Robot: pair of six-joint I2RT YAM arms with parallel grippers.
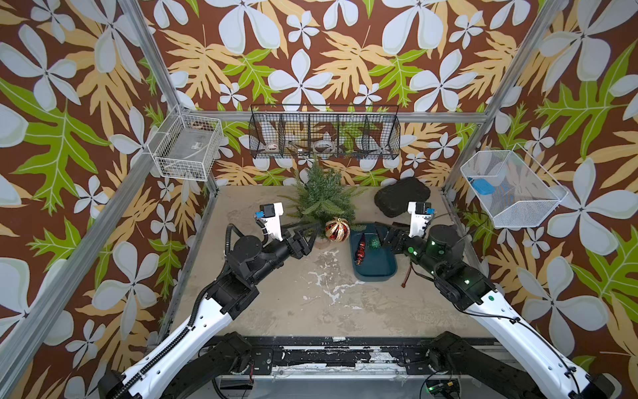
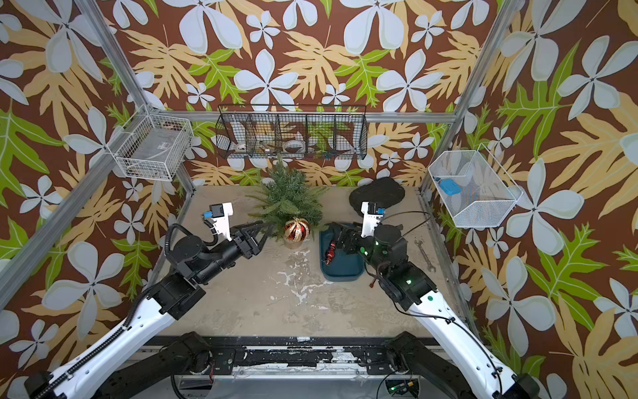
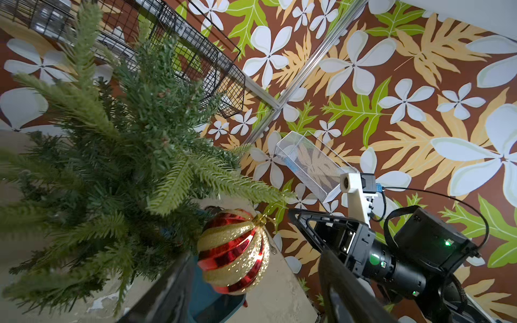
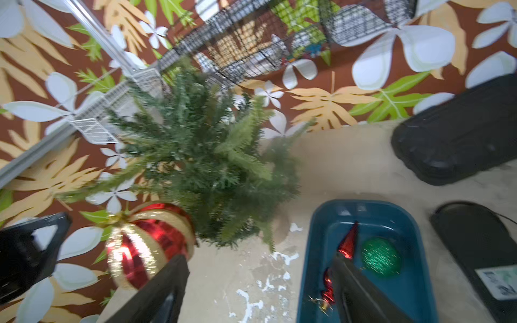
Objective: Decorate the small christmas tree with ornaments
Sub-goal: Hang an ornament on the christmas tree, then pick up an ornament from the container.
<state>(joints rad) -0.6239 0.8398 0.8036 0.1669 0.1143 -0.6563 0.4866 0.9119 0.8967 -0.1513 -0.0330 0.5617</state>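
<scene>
Tabletop: beige, stone-look, worn, with white flaked patches around the centre.

- 12 o'clock, near the back edge: small christmas tree, upright on its round tan base.
- 1 to 2 o'clock, back corner: flat black moulded lid, lying flat.
- Just off centre toward 3 o'clock: dark teal plastic tray, at the tree's 4 o'clock and close to it.
- 3 o'clock, near the side edge: open-ended metal wrench, flat.
- Beside the tray's near corner: thin brown item, too small to identify.
</scene>
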